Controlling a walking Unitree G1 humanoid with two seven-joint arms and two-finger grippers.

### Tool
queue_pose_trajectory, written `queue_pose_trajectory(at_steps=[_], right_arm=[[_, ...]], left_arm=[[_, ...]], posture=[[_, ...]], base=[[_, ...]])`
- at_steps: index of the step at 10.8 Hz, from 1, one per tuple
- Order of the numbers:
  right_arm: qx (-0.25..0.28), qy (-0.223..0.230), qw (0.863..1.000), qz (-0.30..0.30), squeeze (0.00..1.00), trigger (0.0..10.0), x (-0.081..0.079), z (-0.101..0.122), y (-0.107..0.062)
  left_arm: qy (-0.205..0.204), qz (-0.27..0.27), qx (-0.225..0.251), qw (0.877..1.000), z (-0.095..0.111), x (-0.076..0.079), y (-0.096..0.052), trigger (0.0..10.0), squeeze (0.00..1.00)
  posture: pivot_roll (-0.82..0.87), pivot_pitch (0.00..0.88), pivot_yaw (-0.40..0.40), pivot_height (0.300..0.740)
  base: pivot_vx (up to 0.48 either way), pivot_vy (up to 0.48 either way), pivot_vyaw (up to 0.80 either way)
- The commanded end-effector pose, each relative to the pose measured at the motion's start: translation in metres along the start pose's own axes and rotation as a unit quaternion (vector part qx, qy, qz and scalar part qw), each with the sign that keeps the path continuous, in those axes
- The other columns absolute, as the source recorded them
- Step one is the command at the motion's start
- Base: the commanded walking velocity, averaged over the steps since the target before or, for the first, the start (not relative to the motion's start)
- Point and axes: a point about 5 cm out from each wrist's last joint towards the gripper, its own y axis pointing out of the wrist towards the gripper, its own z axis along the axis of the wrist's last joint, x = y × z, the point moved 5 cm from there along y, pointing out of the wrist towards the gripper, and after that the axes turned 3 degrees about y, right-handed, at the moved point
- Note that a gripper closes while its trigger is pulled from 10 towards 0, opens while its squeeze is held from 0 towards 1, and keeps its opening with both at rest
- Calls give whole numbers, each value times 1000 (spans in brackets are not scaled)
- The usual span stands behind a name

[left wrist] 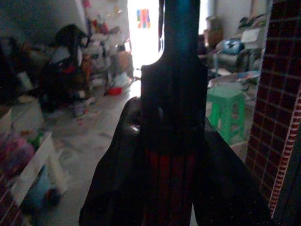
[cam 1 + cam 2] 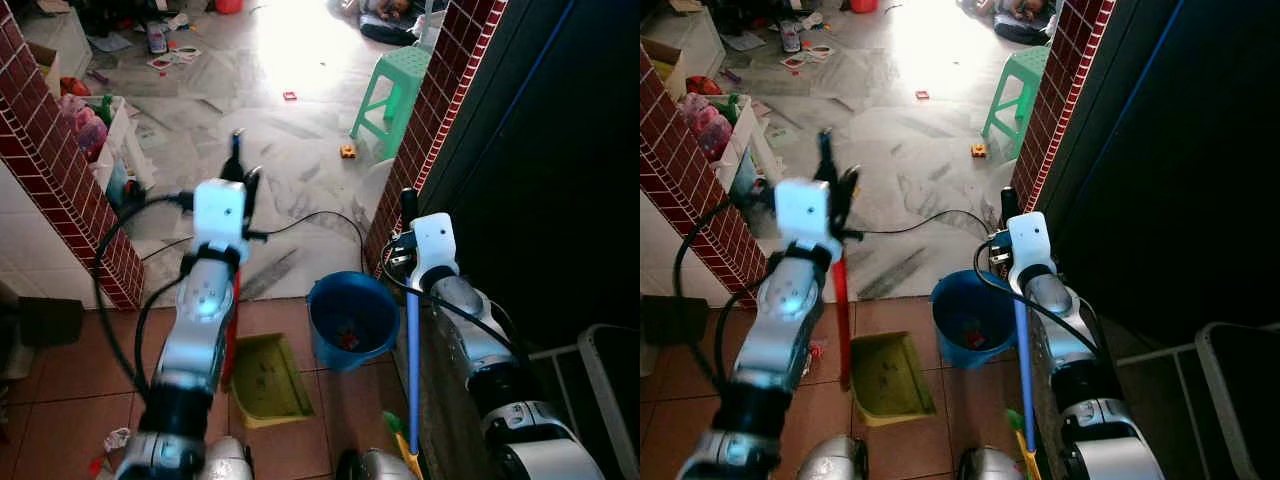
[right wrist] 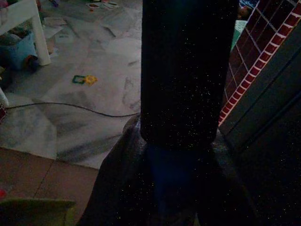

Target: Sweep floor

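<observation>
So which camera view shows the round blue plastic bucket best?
The left eye view: the round blue plastic bucket sits unblocked, with its inside visible. The right eye view shows it too, its right edge behind the blue broom handle.

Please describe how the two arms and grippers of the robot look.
Both arms are silver metal with rounded joints. Each wrist carries a white box, and loose black cables loop along the arms. The left gripper and right gripper have long black fingers.
</observation>
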Motion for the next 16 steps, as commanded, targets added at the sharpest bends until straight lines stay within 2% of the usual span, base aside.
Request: queue_pose_trajectory(at_steps=[1,2,4,7,11,14,16], right_arm=[[23,11,1000,4,0,10000,2,15,3],[41,31,999,16,0,10000,-5,21,2],[36,40,998,13,0,10000,-6,17,0],[34,48,998,15,0,10000,-8,14,-1],[32,50,998,17,0,10000,-8,14,-2],[97,64,993,5,0,10000,-2,40,-3],[101,61,993,8,0,10000,-3,44,-1]], left_arm=[[-17,-1,16,1000,11,5,-1,10000,0],[-27,-11,-1,1000,4,11,-5,10000,0],[-23,-31,-2,999,4,19,-5,10000,0],[-30,-32,-10,999,4,19,-6,10000,0],[-34,-34,-12,999,5,19,-6,10000,0],[-35,-37,-12,999,5,20,-5,10000,0],[-36,-38,-11,999,6,20,-4,10000,0]], posture=[[46,58,-104,740],[39,58,-97,740],[42,67,-88,740],[44,73,-80,740],[41,72,-79,740],[42,60,-79,740],[44,51,-80,740]], base=[[0,0,0],[0,0,0],[0,0,0],[0,0,0],[-180,0,0],[-255,0,0],[-257,0,0]])
